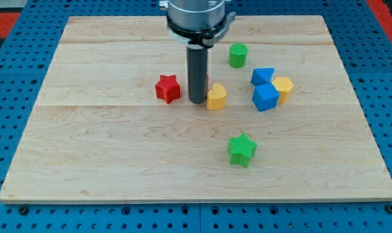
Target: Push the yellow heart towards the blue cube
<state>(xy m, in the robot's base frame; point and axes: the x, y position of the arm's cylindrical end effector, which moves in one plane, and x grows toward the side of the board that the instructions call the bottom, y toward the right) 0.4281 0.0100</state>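
Yellow heart [216, 97] sits near the middle of the wooden board [118, 155], with my tip [197, 101] planted right against its left side, touching it or near enough that no gap shows. There are no jaws to speak of on this tool: it is a plain dark rod standing upright and holding nothing. Just beyond the rod, toward the view's left, lies a red star [168, 88], close by but apart from it. A sliver of red peeks out behind the rod, though I cannot tell what it belongs to. Over on the view's right, the blue cube [265, 97] rests well apart from the heart, and it is bunched together with a second blue block [262, 76] just above it and a yellow block [283, 87] pressed to its right. A green cylinder [238, 55] stands toward the view's top, and a green star [242, 149] lies alone toward the view's bottom.
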